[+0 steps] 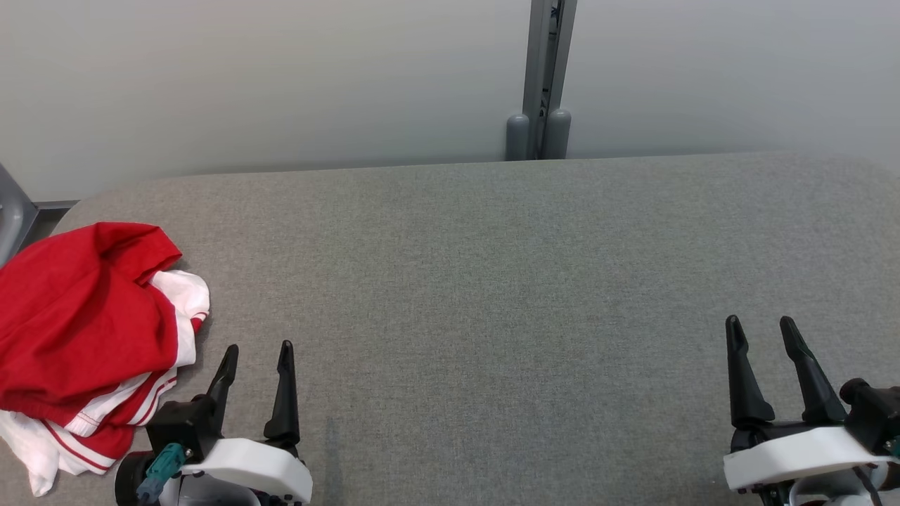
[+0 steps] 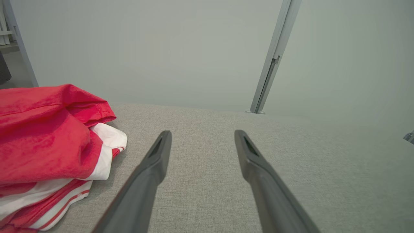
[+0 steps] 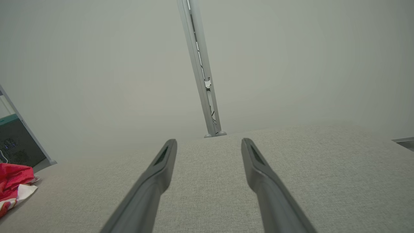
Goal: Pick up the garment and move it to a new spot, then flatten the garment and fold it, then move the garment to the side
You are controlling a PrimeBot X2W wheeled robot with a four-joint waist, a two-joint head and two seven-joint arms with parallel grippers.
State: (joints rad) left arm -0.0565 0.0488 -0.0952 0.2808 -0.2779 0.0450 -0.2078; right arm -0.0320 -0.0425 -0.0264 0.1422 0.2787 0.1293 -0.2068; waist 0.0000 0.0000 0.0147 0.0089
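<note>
Garment: one piece, red with white panels and white trim carrying thin red stripes, crumpled in a loose heap at the near left corner of the table; its left part runs off the edge of the head view. Table: covered in grey woven cloth, with rounded far corners. Left gripper: white body and two long dark fingers spread wide, with nothing between them. It sits over the near left of the table, just beside the garment's right edge and apart from it, fingers pointing toward the wall. In the left wrist view the garment lies to the left of the left finger, red folds on top and striped trim below. Right gripper: fingers likewise set wide and holding nothing, over the near right of the table, well apart from the garment. In the right wrist view the garment shows small at the far lower left. Wall: pale grey and plain, directly behind the table. Post: grey, upright against the wall, with two rounded feet at the table's far edge.
</note>
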